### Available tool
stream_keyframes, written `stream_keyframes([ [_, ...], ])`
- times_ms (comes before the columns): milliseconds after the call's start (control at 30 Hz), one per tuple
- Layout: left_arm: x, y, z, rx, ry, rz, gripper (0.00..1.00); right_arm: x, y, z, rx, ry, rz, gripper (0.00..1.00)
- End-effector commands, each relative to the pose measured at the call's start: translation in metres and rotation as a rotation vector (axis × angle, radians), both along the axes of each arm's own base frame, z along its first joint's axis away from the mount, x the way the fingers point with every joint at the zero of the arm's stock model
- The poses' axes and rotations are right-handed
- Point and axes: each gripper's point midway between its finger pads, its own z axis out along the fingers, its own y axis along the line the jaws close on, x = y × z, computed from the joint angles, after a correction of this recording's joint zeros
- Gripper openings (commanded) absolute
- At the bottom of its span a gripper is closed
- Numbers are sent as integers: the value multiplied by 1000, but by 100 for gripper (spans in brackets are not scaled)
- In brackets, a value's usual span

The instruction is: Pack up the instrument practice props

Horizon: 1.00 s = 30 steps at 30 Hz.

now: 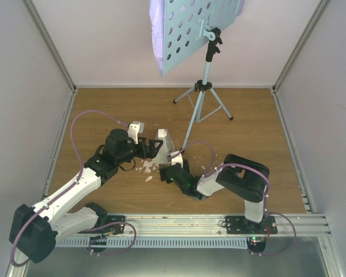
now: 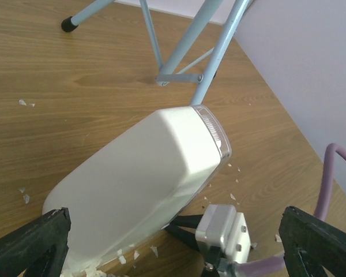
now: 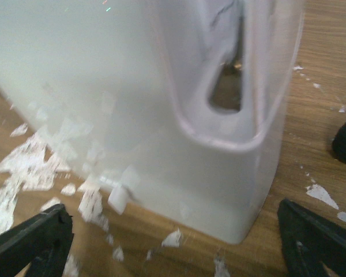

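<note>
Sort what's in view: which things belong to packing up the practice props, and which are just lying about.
Belongs to the job: music stand, sheet-music pages on it, metronome.
Just lying about: white crumbs scattered by the metronome.

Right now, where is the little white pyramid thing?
In the top view the metronome sits near the centre of the wooden table, between the left gripper and right gripper, close to the music stand, among white crumbs.

Your left arm [image 1: 69, 195] and right arm [image 1: 245, 176]: white shells, black joints, thin lilac cables [image 1: 75, 131]; left hand [image 2: 173, 231] black-fingered.
</note>
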Motion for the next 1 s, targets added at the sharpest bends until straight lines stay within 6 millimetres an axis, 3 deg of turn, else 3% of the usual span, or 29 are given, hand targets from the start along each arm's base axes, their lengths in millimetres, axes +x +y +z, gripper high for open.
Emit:
stream_keyframes([
  [0,2,3,15,8,-46,-3,99,-12,-10,13,14,-12,54,100],
  [167,8,3,20,91,-50,11,99,-16,-46,45,39,-66,5,100],
  [267,12,-10,22,124,-50,11,99,-10,-85,51,30,-48,-81,100],
  [467,20,-45,22,146,-42,27,99,23,-172,71,51,0,-350,100],
  [567,30,-54,16,203,-22,88,99,29,-199,83,76,-11,-429,100],
  [733,43,-36,-1,272,-2,235,99,27,-217,93,133,-16,-486,100],
  [967,54,-54,2,244,-23,208,96,13,-223,69,169,45,-496,100],
])
